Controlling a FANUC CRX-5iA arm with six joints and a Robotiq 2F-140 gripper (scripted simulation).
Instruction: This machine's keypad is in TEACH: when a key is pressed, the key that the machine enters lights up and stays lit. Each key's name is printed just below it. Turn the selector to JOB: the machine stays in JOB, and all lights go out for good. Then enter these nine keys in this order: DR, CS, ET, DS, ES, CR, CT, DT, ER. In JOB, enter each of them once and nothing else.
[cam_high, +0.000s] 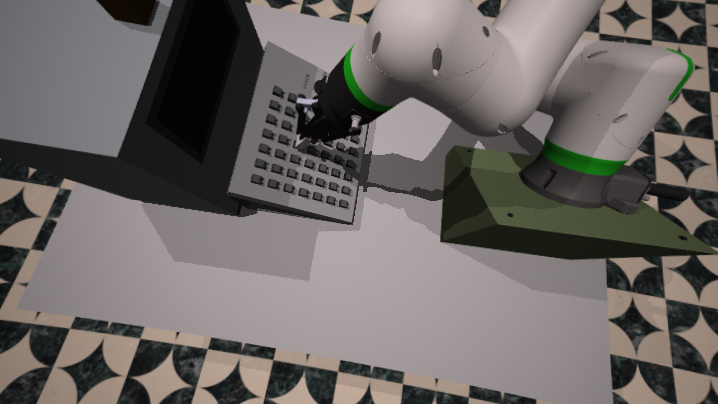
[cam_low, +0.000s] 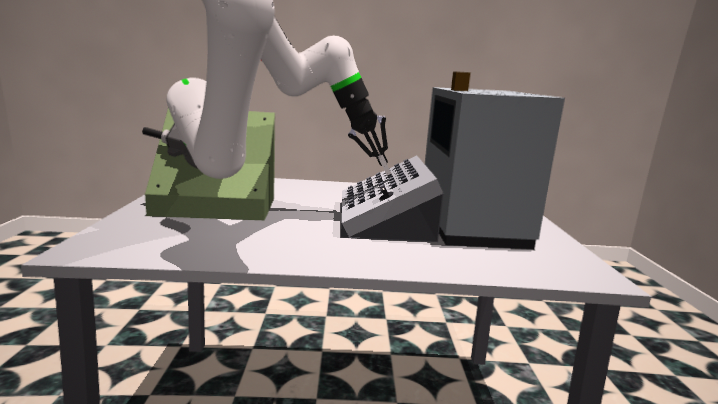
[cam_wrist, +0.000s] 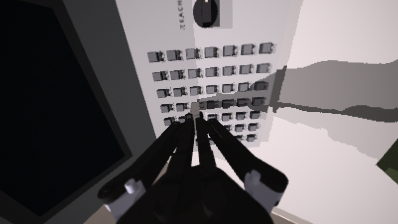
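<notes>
The sloped grey keypad (cam_high: 301, 150) with several rows of dark keys stands in front of the grey machine box (cam_low: 489, 160). It also shows in the wrist view (cam_wrist: 210, 90) and from the side (cam_low: 386, 193). No key is lit. The black selector knob (cam_wrist: 205, 11) sits at the panel's top, beside a TEACH label; the arm hides it in the overhead view. My gripper (cam_wrist: 195, 108) is shut and empty, its fingertips just above the keys on the screen side of the middle rows. From the side the fingertips (cam_low: 380, 160) hover a little above the panel.
The machine's dark screen (cam_high: 193, 75) faces the keypad. My arm's green base block (cam_high: 552, 211) sits on the table to the right. A small brown block (cam_low: 460, 80) sits on top of the machine.
</notes>
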